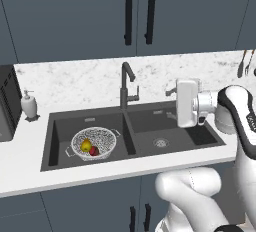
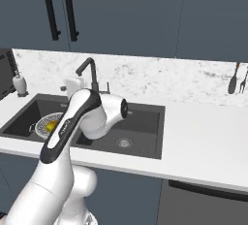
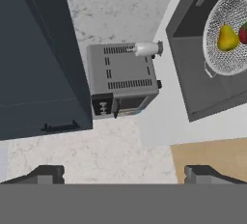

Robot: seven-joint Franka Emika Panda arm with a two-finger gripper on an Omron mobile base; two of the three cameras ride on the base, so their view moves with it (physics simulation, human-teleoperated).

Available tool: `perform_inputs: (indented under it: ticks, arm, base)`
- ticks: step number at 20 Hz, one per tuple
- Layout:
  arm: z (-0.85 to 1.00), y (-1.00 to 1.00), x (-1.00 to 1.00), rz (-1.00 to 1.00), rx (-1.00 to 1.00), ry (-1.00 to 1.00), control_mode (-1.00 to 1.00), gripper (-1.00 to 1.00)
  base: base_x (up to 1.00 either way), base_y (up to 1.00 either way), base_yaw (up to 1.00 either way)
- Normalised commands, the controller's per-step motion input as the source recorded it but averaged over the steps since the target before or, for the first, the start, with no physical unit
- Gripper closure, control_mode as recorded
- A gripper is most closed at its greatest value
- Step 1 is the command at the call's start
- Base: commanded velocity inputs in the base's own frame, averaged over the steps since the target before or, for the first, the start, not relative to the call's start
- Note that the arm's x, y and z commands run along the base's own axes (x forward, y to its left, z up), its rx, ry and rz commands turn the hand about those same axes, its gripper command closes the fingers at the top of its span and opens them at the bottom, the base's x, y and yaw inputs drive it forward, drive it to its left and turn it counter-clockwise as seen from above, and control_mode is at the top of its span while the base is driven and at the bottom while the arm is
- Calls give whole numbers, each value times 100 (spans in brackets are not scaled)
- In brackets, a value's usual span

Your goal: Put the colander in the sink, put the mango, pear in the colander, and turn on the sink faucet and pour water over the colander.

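The colander (image 1: 93, 142), holding pear (image 1: 86, 145) and mango (image 1: 94, 150), is seated in the sink's (image 1: 60, 126) left basin. The gripper (image 3: 123, 174) is held spread, empty. The faucet (image 1: 125, 83) lever could be missed or overshot.

The white arm rises from its base, bends at a raised elbow and carries its wrist level, with the hand turned sideways. The gripper (image 3: 124, 174) stands with its jaws wide apart, nothing between the two dark fingertips (image 3: 47, 174). No object touches either finger.
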Motion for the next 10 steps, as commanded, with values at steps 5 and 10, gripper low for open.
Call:
perform_inputs:
  ticks: [5,10]
  arm:
    - [-14,-1,67,0,1,0,-100,-100]
    - [0,-5,52,0,-1,0,-100,-100]
  base:
    - [0,0,0]
    - [0,0,0]
